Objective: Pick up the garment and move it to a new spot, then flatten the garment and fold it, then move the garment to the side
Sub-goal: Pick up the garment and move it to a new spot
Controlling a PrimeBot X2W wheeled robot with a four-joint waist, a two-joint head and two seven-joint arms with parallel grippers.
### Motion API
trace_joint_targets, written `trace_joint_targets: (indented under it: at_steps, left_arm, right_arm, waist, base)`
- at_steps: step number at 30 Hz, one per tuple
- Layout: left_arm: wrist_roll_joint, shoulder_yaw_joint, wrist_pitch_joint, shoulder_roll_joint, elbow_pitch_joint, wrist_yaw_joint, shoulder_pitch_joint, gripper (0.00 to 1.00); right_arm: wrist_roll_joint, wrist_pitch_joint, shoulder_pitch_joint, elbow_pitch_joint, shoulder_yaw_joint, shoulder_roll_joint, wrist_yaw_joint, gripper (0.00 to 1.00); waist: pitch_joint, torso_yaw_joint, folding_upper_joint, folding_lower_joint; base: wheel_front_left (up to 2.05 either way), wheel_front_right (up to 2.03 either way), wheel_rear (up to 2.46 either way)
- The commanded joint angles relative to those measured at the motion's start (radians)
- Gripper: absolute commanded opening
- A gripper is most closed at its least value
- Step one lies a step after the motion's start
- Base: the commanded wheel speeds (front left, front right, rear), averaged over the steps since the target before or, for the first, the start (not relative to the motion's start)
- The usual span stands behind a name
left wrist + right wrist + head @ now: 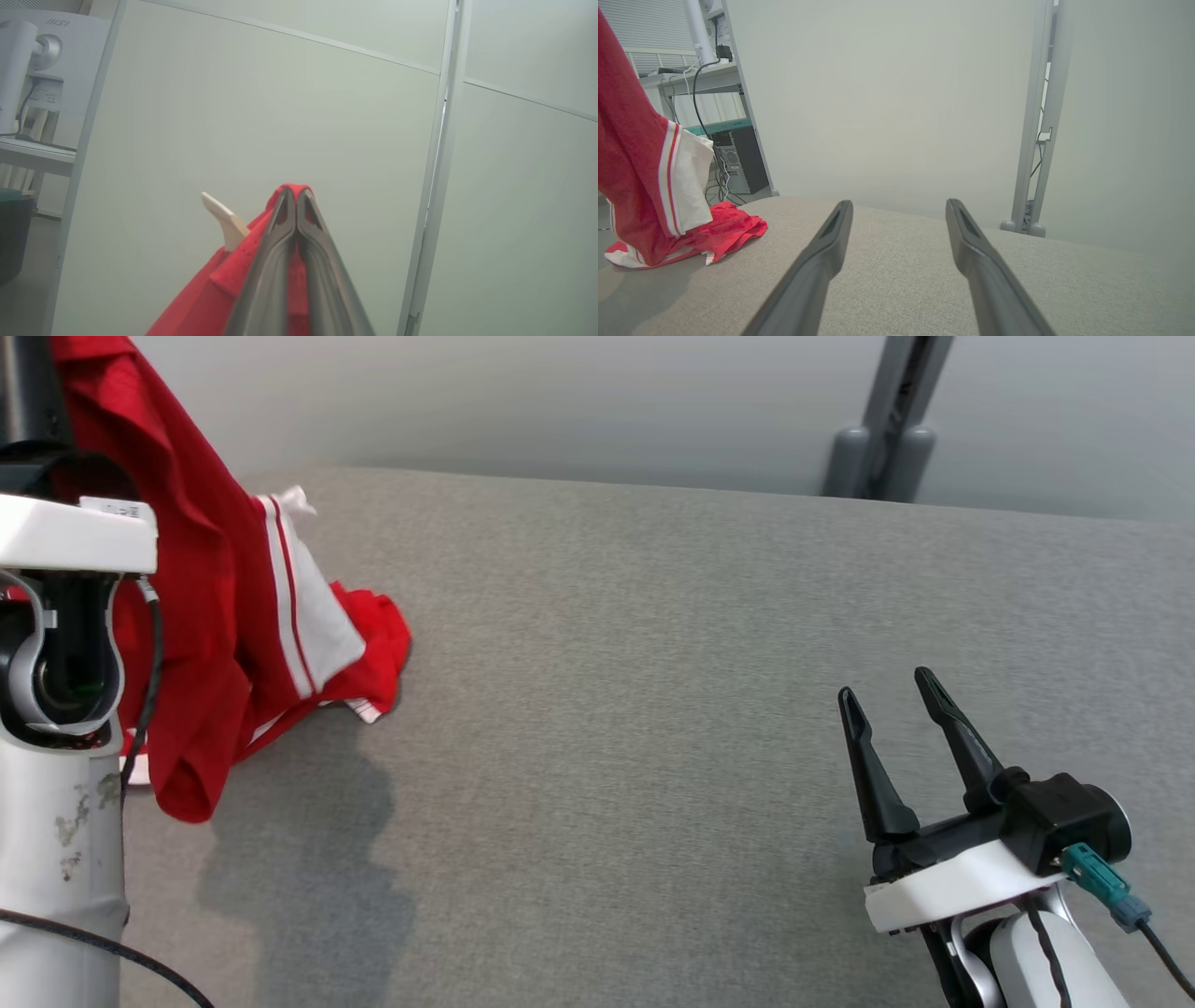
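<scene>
Two fingers of the right gripper (884,685) stand apart above the grey cushioned surface (653,709) in the head view. The red-and-white garment (215,616) hangs at left, its lower end resting on that surface.

Left wrist view: the left gripper (296,192) is clamped on the garment's red cloth.

Right wrist view: the garment is at far left.

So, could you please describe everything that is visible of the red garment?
The garment is red, of thin knit-looking fabric, with a white panel that has red striping along one edge. It is crumpled, not folded. The left gripper is shut on a fold at its top, so most of it hangs in loose folds, while its lower end lies bunched on the grey padded surface, on the robot's left.
</scene>
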Motion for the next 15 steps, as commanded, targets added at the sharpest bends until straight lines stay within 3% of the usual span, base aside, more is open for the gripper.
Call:
trace_joint_targets:
  at_steps: [1, 8, 15]
  left_arm:
    - [-0.01, -0.011, 0.026, -0.007, -0.055, 0.015, 0.013, 0.0]
    - [-0.02, -0.08, 0.126, -0.061, -0.236, 0.066, 0.014, 0.0]
    - [-0.003, -0.122, 0.123, -0.13, -0.292, 0.118, -0.038, 0.0]
  right_arm:
    - [0.011, -0.002, 0.008, -0.006, -0.003, -0.006, 0.0, 1.0]
    - [0.027, -0.002, 0.0, -0.021, -0.021, -0.006, 0.0, 1.0]
    - [0.049, -0.002, -0.019, -0.039, -0.024, -0.007, 0.0, 1.0]
  waist:
    - [-0.02, -0.042, 0.0, 0.0]
    - [-0.014, -0.142, 0.0, 0.0]
    - [0.011, -0.27, 0.0, 0.0]
  base:
    - [0.0, 0.0, 0.0]
    - [0.0, 0.0, 0.0]
    - [0.0, 0.0, 0.0]
